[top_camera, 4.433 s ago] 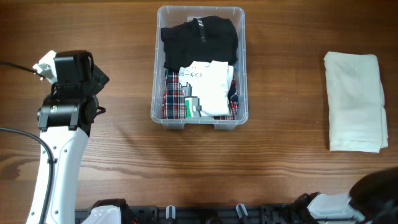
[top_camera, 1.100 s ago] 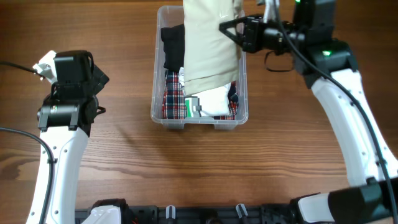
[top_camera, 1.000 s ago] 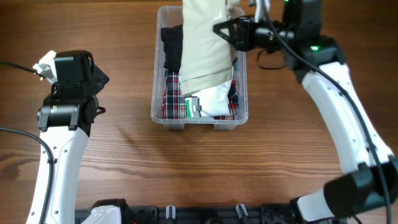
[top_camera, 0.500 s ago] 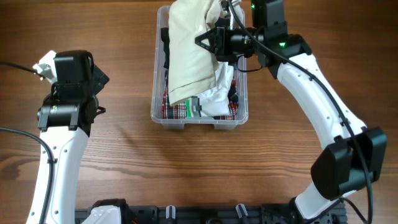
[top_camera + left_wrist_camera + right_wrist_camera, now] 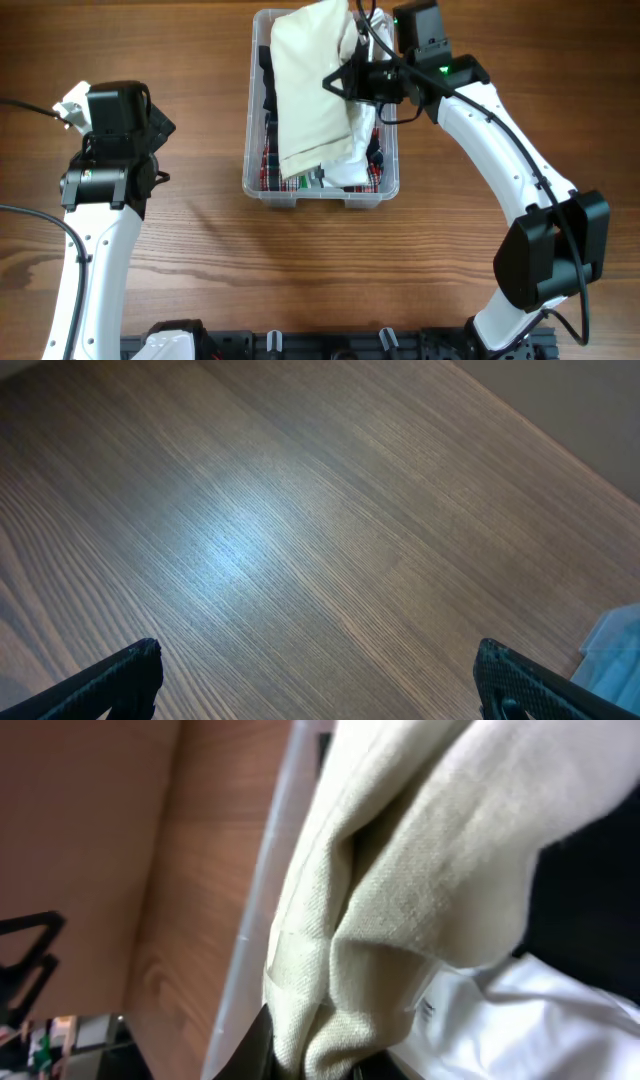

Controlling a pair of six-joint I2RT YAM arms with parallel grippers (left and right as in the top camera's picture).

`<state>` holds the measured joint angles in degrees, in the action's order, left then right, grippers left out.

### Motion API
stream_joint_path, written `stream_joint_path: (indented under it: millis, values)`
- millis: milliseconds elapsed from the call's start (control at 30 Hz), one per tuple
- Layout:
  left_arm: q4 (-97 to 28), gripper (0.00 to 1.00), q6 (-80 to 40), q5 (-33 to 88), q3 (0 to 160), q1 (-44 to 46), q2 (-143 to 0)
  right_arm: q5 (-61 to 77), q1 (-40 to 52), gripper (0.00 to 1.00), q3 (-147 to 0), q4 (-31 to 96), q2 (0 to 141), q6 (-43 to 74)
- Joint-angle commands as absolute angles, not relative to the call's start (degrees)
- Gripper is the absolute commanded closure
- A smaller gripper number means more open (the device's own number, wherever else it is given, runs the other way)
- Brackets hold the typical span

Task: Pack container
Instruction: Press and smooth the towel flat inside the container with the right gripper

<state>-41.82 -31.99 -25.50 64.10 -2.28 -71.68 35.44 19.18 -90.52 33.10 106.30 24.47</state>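
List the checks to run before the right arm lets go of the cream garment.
1. Right gripper shut on the cream garment: ok.
2. Garment above the container: ok.
3. Garment lying flat inside: not ok, it hangs bunched from the gripper.
4. Garment's far end inside the far rim: cannot tell; the overhead view shows it overlapping that rim.
5. Room above the plaid cloth and white garment: cannot tell.
6. Left gripper clear of the container: ok, open over the table.
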Motion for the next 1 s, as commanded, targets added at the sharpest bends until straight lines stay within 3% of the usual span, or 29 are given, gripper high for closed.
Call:
stream_joint_path:
  millis: [0, 367, 800, 833, 900, 967]
  values:
    - [-41.76, 0.00, -31.73, -26.48, 63.96, -2.52, -72.01, 30.44, 20.32, 0.96, -92.12, 34.22, 106.83, 25.74]
    - [-41.76, 0.00, -31.73, -26.48, 63.96, -2.52, -72.01, 17.28, 23.42, 0.96, -92.12, 45.45, 106.83, 36.03]
    - [-41.76, 0.00, -31.73, -26.46, 63.96, -2.52, -72.01, 19.75, 23.79, 0.96, -92.12, 51.27, 106.85, 37.67]
    - [-41.76, 0.00, -31.73, -26.48, 63.96, -2.52, -72.01, 17.74, 23.79, 0.91, -92.12, 51.70, 106.85, 37.65]
    - [-41.76, 0.00, -31.73, -26.46, 63.96, -2.52, -72.01, 13.50, 23.79, 0.66, -92.12, 52.88, 106.85, 37.34]
    - [-41.76, 0.00, -31.73, -26.48, 63.96, -2.52, -72.01, 10.90, 23.79, 0.31, -92.12, 53.39, 106.85, 32.60]
